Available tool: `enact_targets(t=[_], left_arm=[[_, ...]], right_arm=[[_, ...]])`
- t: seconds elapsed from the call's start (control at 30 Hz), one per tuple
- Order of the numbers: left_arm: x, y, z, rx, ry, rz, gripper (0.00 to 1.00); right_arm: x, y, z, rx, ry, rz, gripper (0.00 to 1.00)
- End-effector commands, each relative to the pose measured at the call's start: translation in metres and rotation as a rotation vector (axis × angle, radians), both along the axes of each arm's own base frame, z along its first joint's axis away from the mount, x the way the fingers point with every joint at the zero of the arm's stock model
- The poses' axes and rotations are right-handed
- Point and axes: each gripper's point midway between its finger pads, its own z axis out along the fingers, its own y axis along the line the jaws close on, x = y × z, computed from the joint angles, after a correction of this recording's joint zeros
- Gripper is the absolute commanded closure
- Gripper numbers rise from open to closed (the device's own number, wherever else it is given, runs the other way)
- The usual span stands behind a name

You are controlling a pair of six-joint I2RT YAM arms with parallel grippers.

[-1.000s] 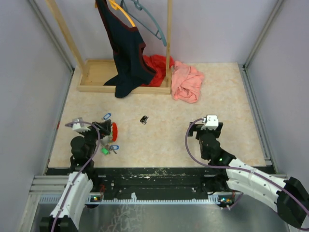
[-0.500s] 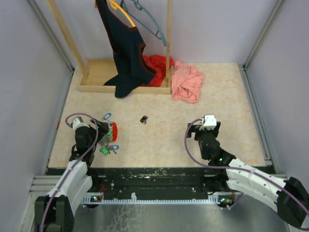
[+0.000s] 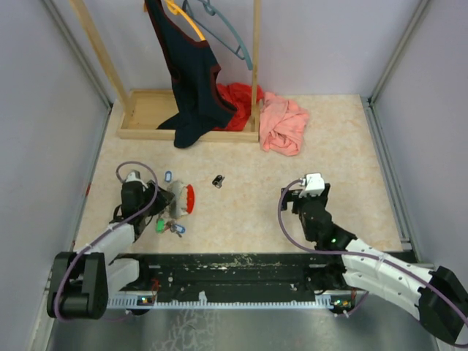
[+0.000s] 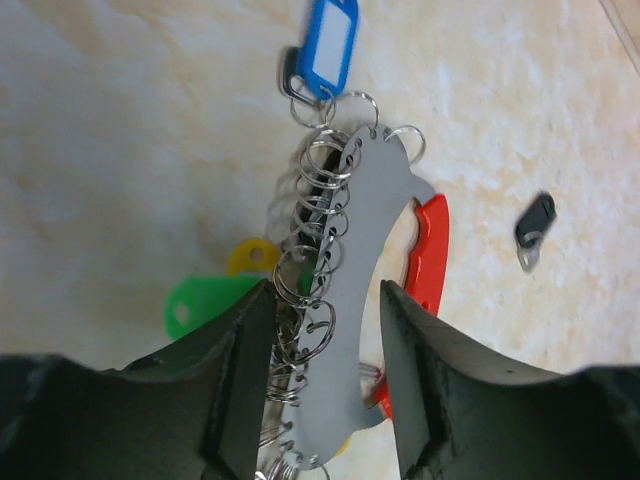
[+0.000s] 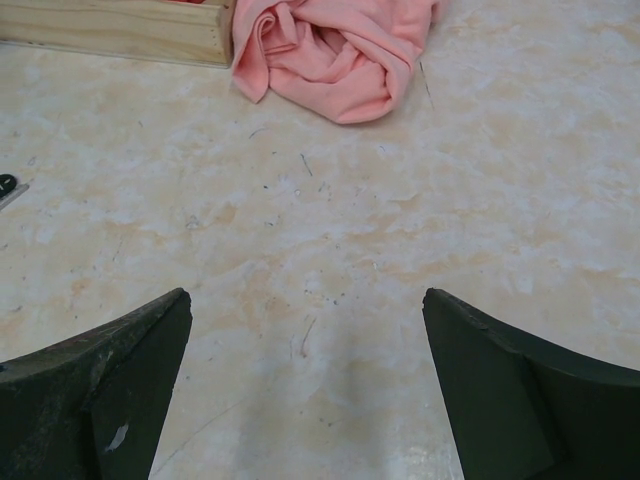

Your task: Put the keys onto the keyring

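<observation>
My left gripper (image 4: 322, 300) is closing on the keyring (image 4: 365, 260), a grey plate with many small wire rings and a red arc (image 4: 432, 245) on its far side. In the top view the gripper (image 3: 162, 202) sits at the table's left with the keyring (image 3: 183, 199) sticking out to its right. A blue tag key (image 4: 330, 45) hangs at the keyring's far end. Green (image 4: 205, 300) and yellow (image 4: 252, 255) heads lie beneath it. A dark key (image 4: 535, 225) lies apart on the table (image 3: 218, 180). My right gripper (image 5: 305, 340) is open and empty over bare table (image 3: 303, 191).
A wooden clothes rack base (image 3: 150, 117) with a dark garment (image 3: 191, 80) stands at the back. Red cloth (image 3: 238, 99) and a pink cloth (image 3: 284, 123) lie beside it; the pink cloth also shows in the right wrist view (image 5: 330, 50). Green and blue keys (image 3: 167, 227) lie near the front edge.
My left gripper has swung to the right with the keyring, whose red arc now points further right. The right arm has drifted slightly to the left.
</observation>
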Motion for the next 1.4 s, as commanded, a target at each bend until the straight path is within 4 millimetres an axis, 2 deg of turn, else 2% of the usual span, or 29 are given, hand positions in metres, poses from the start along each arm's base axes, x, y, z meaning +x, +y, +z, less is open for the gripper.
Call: enact_targets(t=[0.0, 0.13, 0.33, 0.57, 0.73, 0.83, 0.97, 1.13, 1.17, 1.37], left_arm=[[-0.018, -0.042, -0.008, -0.1, 0.051, -0.174, 0.51], [-0.034, -0.075, -0.015, -0.084, 0.087, -0.278, 0.52], [-0.047, -0.114, -0.018, -0.132, 0.11, -0.377, 0.54], [-0.052, -0.188, -0.001, -0.207, 0.081, -0.563, 0.52], [-0.054, -0.231, 0.011, -0.275, 0.049, -0.658, 0.52], [-0.058, -0.252, 0.019, -0.276, 0.029, -0.723, 0.48], [-0.055, -0.247, 0.023, -0.233, -0.005, -0.718, 0.45], [-0.046, -0.219, 0.026, -0.109, -0.044, -0.63, 0.39], [-0.044, -0.213, 0.024, -0.088, -0.045, -0.613, 0.38], [-0.036, -0.173, 0.027, -0.001, -0.074, -0.53, 0.33]], right_arm=[[0.007, 0.014, 0.03, 0.071, -0.044, 0.037, 0.01], [0.007, 0.028, 0.028, 0.06, -0.024, 0.106, 0.01], [0.007, 0.043, 0.021, 0.039, 0.016, 0.176, 0.01], [0.0, 0.077, 0.015, 0.029, 0.063, 0.353, 0.01], [-0.005, 0.094, 0.012, 0.041, 0.093, 0.439, 0.01], [-0.006, 0.104, 0.005, 0.033, 0.147, 0.478, 0.01], [-0.013, 0.124, -0.007, 0.023, 0.26, 0.558, 0.01], [-0.025, 0.149, -0.016, -0.027, 0.326, 0.617, 0.01], [-0.028, 0.154, -0.023, -0.038, 0.371, 0.618, 0.01], [-0.035, 0.181, -0.032, -0.03, 0.455, 0.542, 0.01]])
